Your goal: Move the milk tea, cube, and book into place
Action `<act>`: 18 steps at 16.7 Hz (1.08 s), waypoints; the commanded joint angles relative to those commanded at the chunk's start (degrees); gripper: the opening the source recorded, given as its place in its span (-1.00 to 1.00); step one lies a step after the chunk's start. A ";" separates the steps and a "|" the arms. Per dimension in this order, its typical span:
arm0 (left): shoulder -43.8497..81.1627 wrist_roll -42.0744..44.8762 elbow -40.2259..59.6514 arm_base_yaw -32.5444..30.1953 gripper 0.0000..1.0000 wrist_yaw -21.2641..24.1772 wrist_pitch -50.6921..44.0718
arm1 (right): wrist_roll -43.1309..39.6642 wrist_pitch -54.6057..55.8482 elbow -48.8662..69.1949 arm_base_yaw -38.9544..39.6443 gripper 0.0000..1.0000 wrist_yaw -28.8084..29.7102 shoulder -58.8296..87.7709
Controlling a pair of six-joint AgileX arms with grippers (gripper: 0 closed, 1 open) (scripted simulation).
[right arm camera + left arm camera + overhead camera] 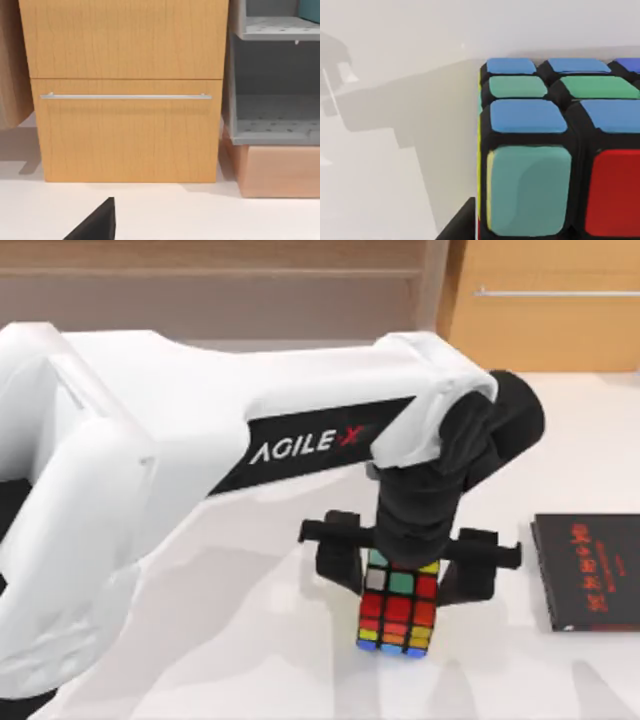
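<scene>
Left gripper (405, 570) is positioned over the table (250, 640) centre, its 2 fingers (335, 560) clamped on either side of the cube (398, 605). The cube sits upright between them, near the table's front edge. A black book with red lettering (590, 570) lies well apart at the right. A wooden drawer front (125, 90) faces the right wrist camera.

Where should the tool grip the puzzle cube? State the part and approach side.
Grip the puzzle cube across two opposite flat side faces, coming straight down from above: it sits square on the table, top face open. The left tool already straddles it that way.
</scene>
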 joint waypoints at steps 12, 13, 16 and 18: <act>-2.48 1.80 3.75 1.67 -1.00 0.63 -3.52 | 0.00 0.00 0.00 0.00 1.00 0.00 0.00; -3.95 3.33 3.66 3.22 -1.00 1.21 -2.00 | 0.00 0.00 0.00 0.00 1.00 0.00 0.00; -10.66 9.89 3.45 10.21 -1.00 3.99 5.33 | 0.00 0.00 0.00 0.00 1.00 0.00 0.00; -16.53 15.33 3.15 16.40 -1.00 6.48 12.17 | 0.00 0.00 0.00 0.00 1.00 0.00 0.00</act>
